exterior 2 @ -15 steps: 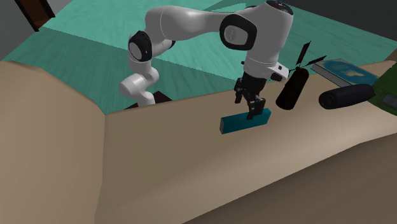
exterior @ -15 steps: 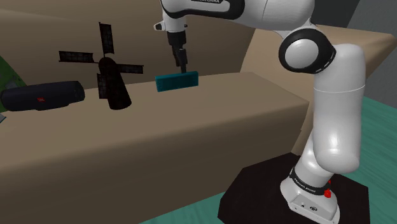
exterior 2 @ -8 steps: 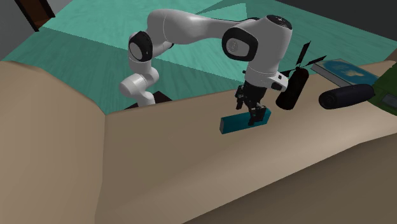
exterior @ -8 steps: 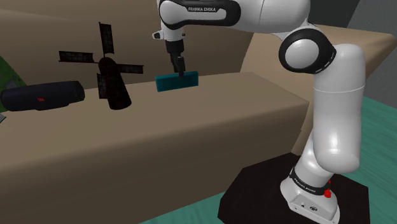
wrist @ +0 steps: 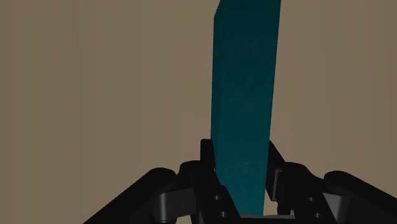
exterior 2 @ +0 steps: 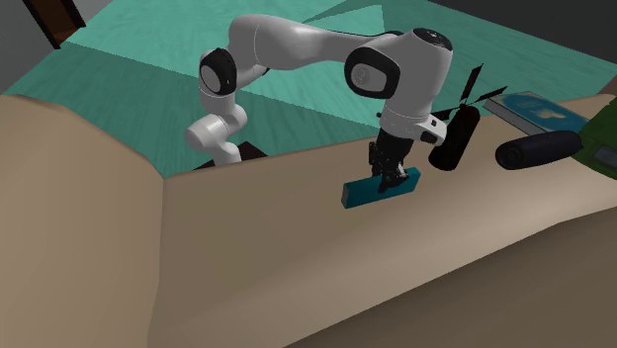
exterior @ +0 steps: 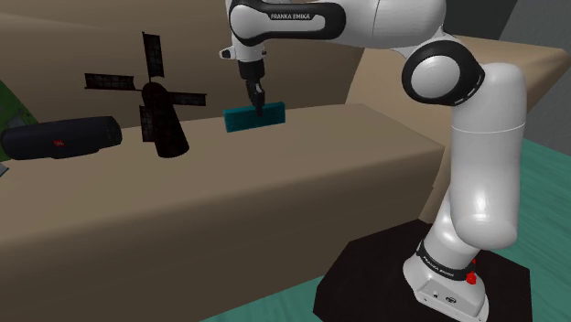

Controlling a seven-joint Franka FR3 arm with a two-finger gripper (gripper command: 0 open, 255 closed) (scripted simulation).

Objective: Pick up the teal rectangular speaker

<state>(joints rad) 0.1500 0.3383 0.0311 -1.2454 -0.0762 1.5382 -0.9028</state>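
Teal speaker [exterior: 254, 116]: a thin, flat rectangular slab with a smooth matte face and sharp corners. It stands on one long edge on the tan ledge [exterior: 274, 183], just ahead of the raised back step. The ledge is plain and untextured, with broad blocky steps.

Gripper [exterior: 259, 108]: comes down from 12 o'clock onto the speaker's top edge, a little toward the 3 o'clock end in the shoulder view. In the wrist view the slab [wrist: 245, 95] runs straight away from the gripper [wrist: 243, 184], and the black fingers [wrist: 207, 159] sit tight against its two broad faces. The jaws are narrow, clasping the slab across its thin dimension. The speaker's lower edge is down on the ledge in the shoulder view.

Second exterior view: the speaker [exterior 2: 381, 187] lies long and level, and the gripper [exterior 2: 393, 180] meets it toward its 3 o'clock end.

Neighbours, shoulder view:
- Black windmill model [exterior: 157, 110], a tapered body with four slatted blades, at 9 o'clock of the speaker and apart from it.
- Black cylindrical speaker [exterior: 59, 137], on its side with rounded ends, farther out at 9 o'clock.

White glossy arm [exterior: 476, 155] rises from the dark boxy stand [exterior: 366, 274] at 5 o'clock, which sits on a teal floor [exterior: 549, 174].
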